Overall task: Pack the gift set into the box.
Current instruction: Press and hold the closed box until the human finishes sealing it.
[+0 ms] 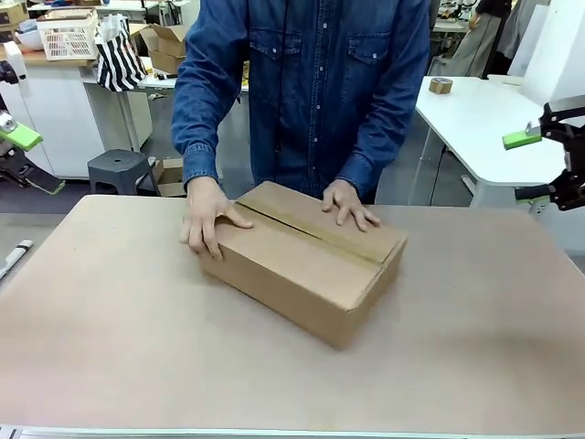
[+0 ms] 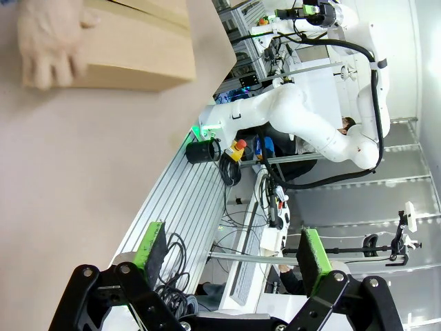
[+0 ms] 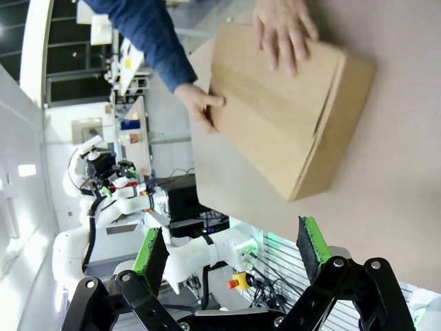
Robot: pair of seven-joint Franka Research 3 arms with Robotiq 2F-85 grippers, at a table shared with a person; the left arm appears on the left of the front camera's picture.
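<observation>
a: where's the box [image 1: 306, 261]?
b: shut, on the counter [image 1: 110, 338], under the person's hands [image 1: 206, 219]. my left tool [image 2: 234, 248] and right tool [image 3: 231, 252] gape wide, empty.
a: grip?
b: stiff, smooth card; i'd press its two sides.

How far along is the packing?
Flaps of the box are shut, so packing looks done; contents hidden. In hand: the person's hands rest on its top. The left gripper and right gripper are open, clear of it. Left: sealing, if anything.
</observation>
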